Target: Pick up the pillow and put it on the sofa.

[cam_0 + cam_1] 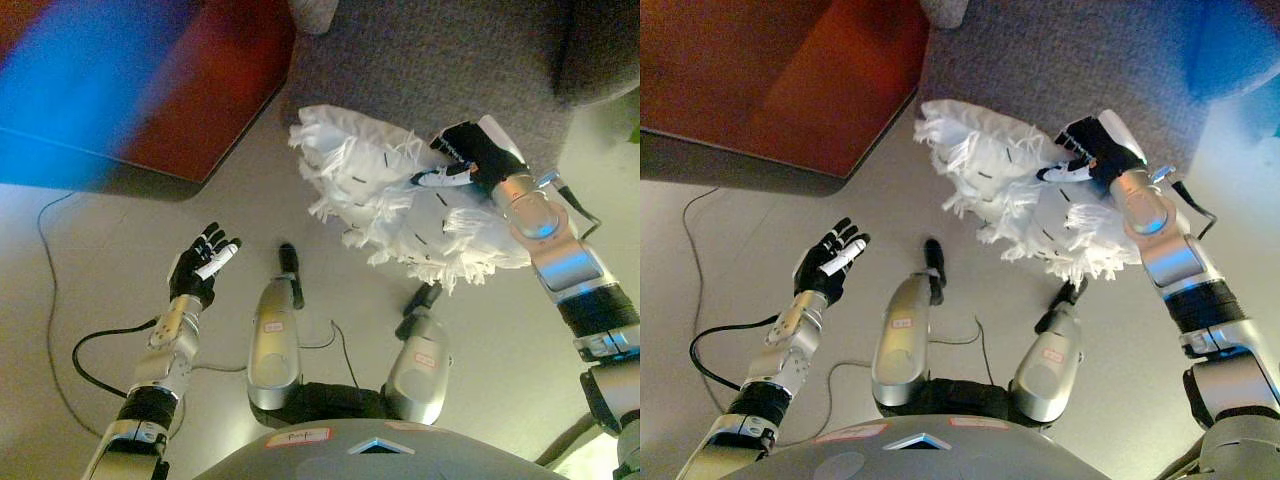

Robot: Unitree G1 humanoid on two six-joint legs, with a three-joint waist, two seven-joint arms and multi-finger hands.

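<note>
white fringed pillow [400, 205] pinched in right robot hand [470, 155], lifted off floor [100, 330] by grey sofa [420, 60] edge for placing; left robot hand [200, 265] open, empty, idle.

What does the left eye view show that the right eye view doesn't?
Only the left eye view catches a small bit of green at its right edge, too little to identify. Only the right eye view shows more of the red-brown furniture at upper left. Both share the rest: the right robot hand curled on the fluffy white pillow, held above the floor at the edge of the grey sofa, and the left robot hand open and empty over the floor.
</note>
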